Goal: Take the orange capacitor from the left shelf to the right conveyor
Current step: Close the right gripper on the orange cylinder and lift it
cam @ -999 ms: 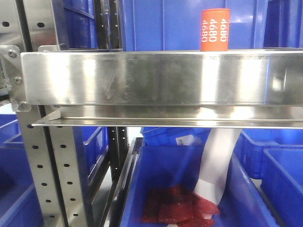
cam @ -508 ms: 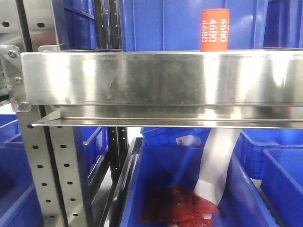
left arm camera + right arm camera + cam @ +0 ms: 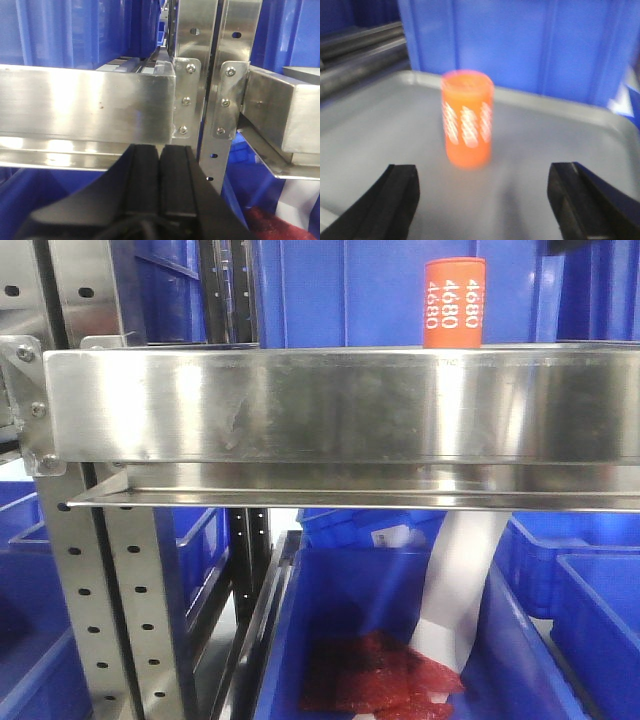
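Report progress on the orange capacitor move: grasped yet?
Not yet. Done: the right end effector is open and lined up, one finger either side of the orange capacitor but short of it. In hand: the approach; the capacitor stands upright on the left shelf, untouched. The left end effector is shut, below the shelf lip. Left: close, lift, carry to the conveyor, which no view shows.

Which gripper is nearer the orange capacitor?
Right. The right gripper, open, faces the orange capacitor just ahead. The left gripper, shut, sits low before the left shelf, capacitor outside its view.
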Robot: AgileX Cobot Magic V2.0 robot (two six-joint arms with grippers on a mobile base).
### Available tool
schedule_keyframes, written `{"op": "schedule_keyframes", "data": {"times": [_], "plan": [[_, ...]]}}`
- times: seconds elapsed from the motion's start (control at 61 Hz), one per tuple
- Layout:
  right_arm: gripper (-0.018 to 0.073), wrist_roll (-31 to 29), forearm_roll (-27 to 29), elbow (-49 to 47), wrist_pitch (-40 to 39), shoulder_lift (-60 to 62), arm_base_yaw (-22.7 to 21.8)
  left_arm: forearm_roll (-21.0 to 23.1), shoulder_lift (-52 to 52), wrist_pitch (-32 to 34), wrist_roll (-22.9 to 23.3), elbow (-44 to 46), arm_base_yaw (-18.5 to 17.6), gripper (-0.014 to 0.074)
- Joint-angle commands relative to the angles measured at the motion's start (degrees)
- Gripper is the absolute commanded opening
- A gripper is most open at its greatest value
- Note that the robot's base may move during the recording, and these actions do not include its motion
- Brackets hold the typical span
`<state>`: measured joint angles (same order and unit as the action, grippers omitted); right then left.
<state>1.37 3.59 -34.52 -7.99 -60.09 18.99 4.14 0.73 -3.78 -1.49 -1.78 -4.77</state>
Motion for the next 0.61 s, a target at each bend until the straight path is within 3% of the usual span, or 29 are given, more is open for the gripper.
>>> {"op": "schedule_keyframes", "data": {"times": [0.0, 0.213, 0.59], "plan": [[0.0622, 0.9, 0.4, -4.2, -11.4, -3.9, 0.7, 0.1, 0.6, 5.2, 0.1, 0.2, 0.0, -0.0127], [0.0622, 4.5, 0.3, -9.8, -16.2, -14.0, 0.8, 0.1, 0.6, 5.2, 0.1, 0.2, 0.0, -0.0127], [0.0622, 4.6, -1.0, -15.7, -23.3, -28.0, 0.8, 0.1, 0.6, 5.2, 0.1, 0.2, 0.0, -0.0127]]}}
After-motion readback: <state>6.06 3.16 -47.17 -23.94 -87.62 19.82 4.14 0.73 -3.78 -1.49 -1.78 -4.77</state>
